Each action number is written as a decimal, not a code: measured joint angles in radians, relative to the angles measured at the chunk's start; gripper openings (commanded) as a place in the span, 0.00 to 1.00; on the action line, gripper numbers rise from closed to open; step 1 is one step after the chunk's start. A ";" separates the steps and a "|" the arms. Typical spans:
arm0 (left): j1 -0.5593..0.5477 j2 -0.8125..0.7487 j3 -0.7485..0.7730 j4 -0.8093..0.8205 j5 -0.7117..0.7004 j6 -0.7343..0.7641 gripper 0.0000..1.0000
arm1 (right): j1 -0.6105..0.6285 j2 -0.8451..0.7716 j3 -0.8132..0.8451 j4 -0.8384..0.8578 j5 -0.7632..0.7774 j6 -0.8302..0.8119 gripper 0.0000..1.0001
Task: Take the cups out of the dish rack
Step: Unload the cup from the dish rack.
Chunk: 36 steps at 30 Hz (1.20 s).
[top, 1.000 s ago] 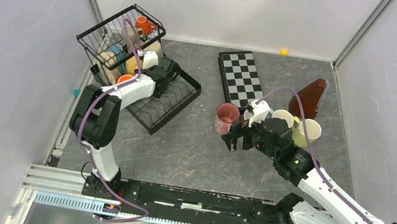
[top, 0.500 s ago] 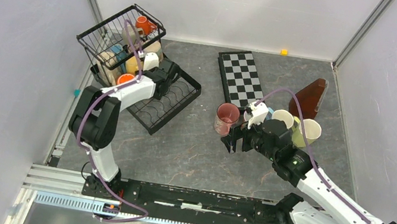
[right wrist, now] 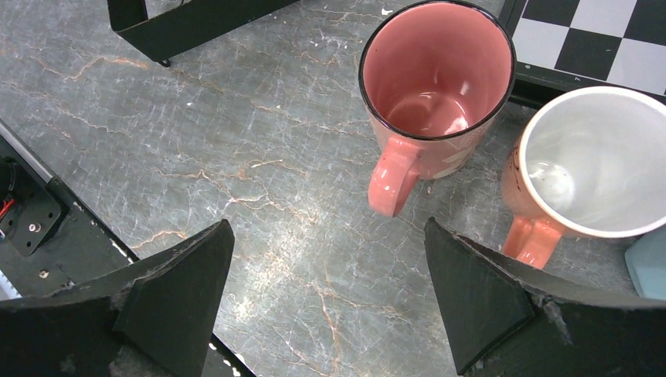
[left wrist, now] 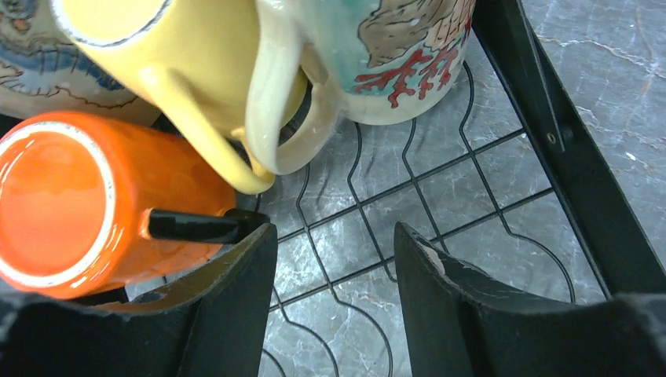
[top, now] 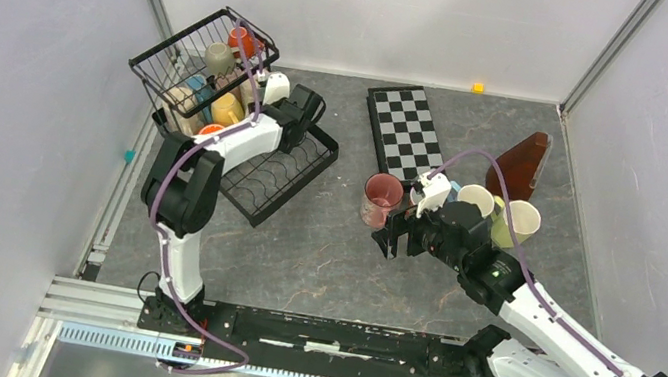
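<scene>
1. Reaching into the large black wire dish rack (top: 300, 183) is the left pincer (left wrist: 334, 236): jaws part-open, nothing between them, hovering over the flat slotted tray part.
2. Nearest target looks like the glossy orange ceramic mug (left wrist: 71, 212), lying on its side in the rack. Its black handle (left wrist: 192, 226) is touching or just beside the left finger; cannot tell which.
3. Best move, I judge: shift toward the orange mug and widen so the jaws straddle its wall or rim, not the handle. A handle grip would likely let it swing.
4. Watch the pale yellow mug (left wrist: 173, 47) and the cream mug with red coral print (left wrist: 400, 47). Their handles overlap just above the orange one, so lift slowly and straight to avoid dragging them.
5. Glaze looks slippery, so close firmly before lifting.
6. Right pincer (right wrist: 328, 232) stands wide open and empty above the grey marbled surface (right wrist: 236, 141). It is near an upright pink mug (right wrist: 432, 86) and a white-lined pink mug (right wrist: 589, 165), both already out of the rack.
7. Several cups sit in the taller basket part (top: 179, 37); task looks partway done.
</scene>
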 measured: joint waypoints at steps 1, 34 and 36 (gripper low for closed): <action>0.003 0.019 0.017 0.001 0.000 0.005 0.64 | 0.000 0.000 0.000 0.000 0.000 0.000 0.98; 0.040 -0.056 -0.126 -0.070 -0.009 -0.001 0.65 | 0.000 -0.019 -0.048 -0.006 0.030 -0.007 0.98; 0.033 -0.085 -0.153 -0.063 -0.004 0.000 0.65 | 0.000 -0.019 -0.055 -0.005 0.027 -0.006 0.98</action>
